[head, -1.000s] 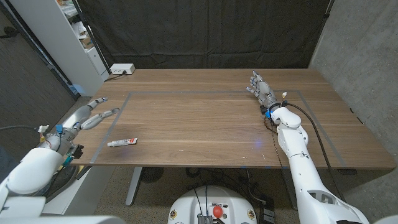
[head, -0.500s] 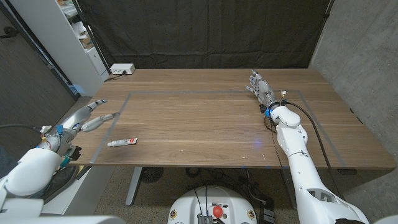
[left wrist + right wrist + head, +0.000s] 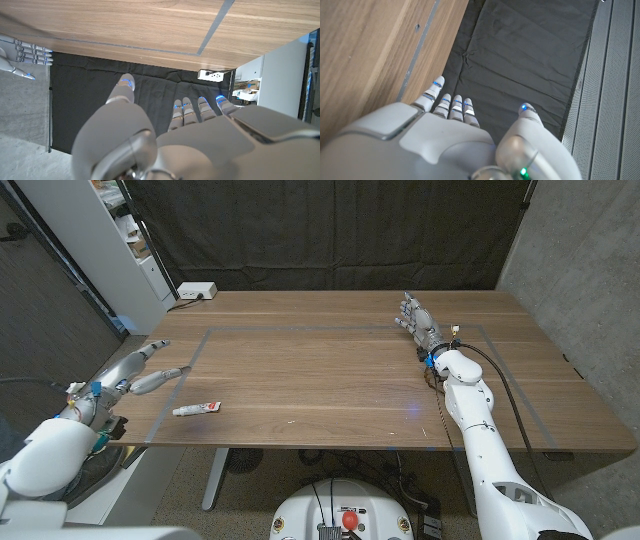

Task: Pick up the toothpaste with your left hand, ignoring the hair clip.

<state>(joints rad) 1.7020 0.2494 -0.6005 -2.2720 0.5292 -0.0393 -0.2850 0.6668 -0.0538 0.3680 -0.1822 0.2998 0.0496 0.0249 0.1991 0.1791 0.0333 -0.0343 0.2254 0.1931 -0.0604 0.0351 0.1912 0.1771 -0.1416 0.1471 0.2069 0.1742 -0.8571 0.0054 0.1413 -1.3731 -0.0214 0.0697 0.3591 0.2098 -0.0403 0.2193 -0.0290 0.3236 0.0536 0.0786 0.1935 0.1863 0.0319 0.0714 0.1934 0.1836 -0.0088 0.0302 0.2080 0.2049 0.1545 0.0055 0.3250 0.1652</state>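
Lying near the front edge of the wooden table [image 3: 330,370], on its left side, the toothpaste [image 3: 197,409] points its long way sideways across the table, cap end maybe to the left, though too small to be sure. Sitting just to the right of the left hand [image 3: 140,370] and a little closer to the robot, so much nearer that hand than the right hand [image 3: 418,321], which is far off at the back right. Reaching forward over the table's left edge, fingers [image 3: 192,109] spread apart and holding nothing. Needing a short move right and back toward the robot, then down, with the fingers turned to close across the thin tube. Reaching level toward the far side, fingers apart too, holding nothing.
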